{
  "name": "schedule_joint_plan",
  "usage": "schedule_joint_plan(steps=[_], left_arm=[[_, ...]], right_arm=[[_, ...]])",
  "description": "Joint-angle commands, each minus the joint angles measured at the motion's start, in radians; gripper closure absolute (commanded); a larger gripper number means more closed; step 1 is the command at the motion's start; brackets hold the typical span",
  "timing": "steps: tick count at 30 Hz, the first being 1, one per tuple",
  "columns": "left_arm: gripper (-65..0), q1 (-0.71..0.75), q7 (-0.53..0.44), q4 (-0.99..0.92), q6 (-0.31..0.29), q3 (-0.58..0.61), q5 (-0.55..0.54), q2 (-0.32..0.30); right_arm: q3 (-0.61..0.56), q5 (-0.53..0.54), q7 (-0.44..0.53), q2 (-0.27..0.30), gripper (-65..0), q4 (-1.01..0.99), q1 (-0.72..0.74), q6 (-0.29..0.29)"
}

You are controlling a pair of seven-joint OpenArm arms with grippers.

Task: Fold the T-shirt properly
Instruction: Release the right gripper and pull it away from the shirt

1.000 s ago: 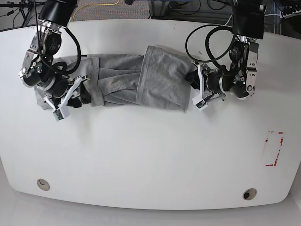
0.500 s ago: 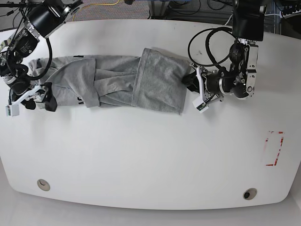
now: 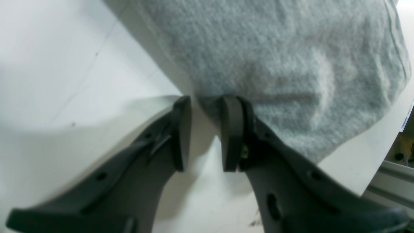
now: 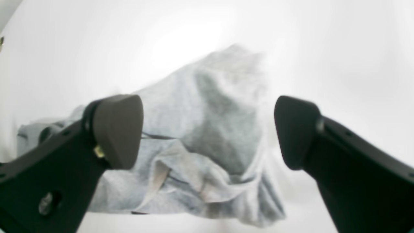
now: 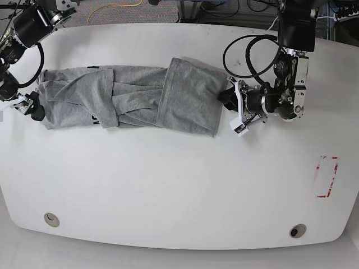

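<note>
A grey T-shirt [image 5: 140, 98] lies in a long band across the far half of the white table [image 5: 179, 185], its right part folded over the middle. My left gripper [image 5: 230, 104] sits at the shirt's right edge. In the left wrist view the left gripper [image 3: 206, 108] stands nearly closed, with the T-shirt's [image 3: 275, 64] edge just beyond its tips. My right gripper [image 5: 29, 109] is at the shirt's left end. In the right wrist view the right gripper [image 4: 207, 129] stands wide open, with the crumpled end of the T-shirt [image 4: 220, 136] lying beyond it, untouched.
A red-outlined marking [image 5: 327, 176] is on the table at the right. Two round fittings [image 5: 51, 219] [image 5: 297, 230] sit near the front edge. Cables and equipment run behind the table's far edge.
My right arm swung left over the shirt's left end and opened wide. The left gripper stayed at the right edge.
</note>
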Motion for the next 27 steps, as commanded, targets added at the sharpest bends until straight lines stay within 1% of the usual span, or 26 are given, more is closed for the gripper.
schedule_joint_plan(steps=[1, 9, 11, 14, 18, 27], left_arm=[[-13.9, -0.006, 0.053, -0.004, 0.011, -0.003, 0.069, -0.02], [-13.9, -0.022, 0.053, -0.004, 0.011, -0.003, 0.069, -0.02], [-13.9, -0.022, 0.053, -0.004, 0.011, -0.003, 0.069, -0.02], [-13.9, -0.023, 0.053, -0.004, 0.011, -0.003, 0.071, -0.022], [-13.9, -0.023, 0.053, -0.004, 0.011, -0.003, 0.071, -0.023], [-13.9, -0.023, 0.053, -0.004, 0.011, -0.003, 0.071, -0.023]], right_arm=[[0.001, -0.005, 0.051, 0.063, -61.4, -0.028, 0.0, 0.002], [0.001, -0.082, 0.138, 0.12, -61.4, -0.197, -0.001, 0.002], [-0.001, -0.101, 0.157, 0.122, -61.4, -0.233, -0.001, 0.002], [-0.001, -0.125, 0.16, 0.122, -61.4, -0.27, -0.001, 0.002], [-0.01, -0.14, 0.161, 0.114, -61.4, -0.283, -0.001, 0.002], [-0.068, -0.131, 0.163, 0.028, -61.4, -0.28, 0.0, 0.002]])
